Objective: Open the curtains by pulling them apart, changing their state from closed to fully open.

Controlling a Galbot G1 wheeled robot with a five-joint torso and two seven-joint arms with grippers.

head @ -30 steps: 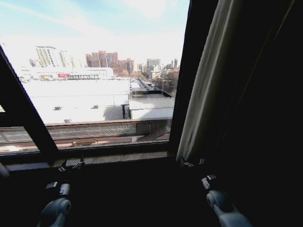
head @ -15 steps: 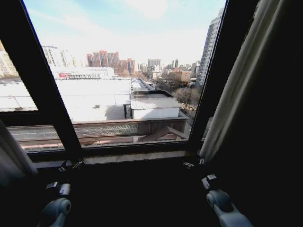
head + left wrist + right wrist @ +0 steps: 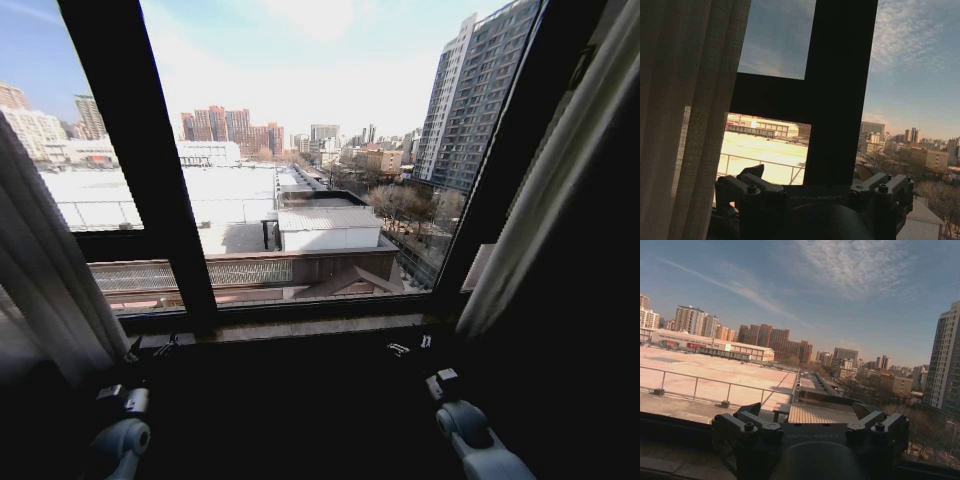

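Your left gripper [image 3: 152, 349] sits low in the head view, just under the window sill [image 3: 300, 328], with its fingers spread apart and nothing between them. From the left wrist camera the same gripper [image 3: 812, 185] shows its two finger blocks standing well apart, empty, pointed at the glass. Your right gripper [image 3: 410, 346] is level with it on the other side, also just below the sill, jaws parted and holding nothing; the right wrist camera shows that gripper [image 3: 810, 425] wide open against open sky and rooftops.

Move outward and you meet the curtains. The left curtain panel [image 3: 45, 270] hangs bunched at your far left, its pleats falling to a point just beside the left arm [image 3: 118, 440], close to the gripper but not in its grasp. In the left wrist picture that panel [image 3: 685, 115] fills the side next to the gripper, sheer and pleated, with light coming through it. The right curtain panel [image 3: 560, 190] is gathered at the far right, running down toward the sill corner, apart from the right arm [image 3: 475, 445].

Between the two panels the window stands uncovered, crossed by a black frame bar [image 3: 150, 160] on the left and another [image 3: 510, 150] on the right. Beyond the glass you see flat roofs [image 3: 325, 218] and a tall tower [image 3: 475, 100].
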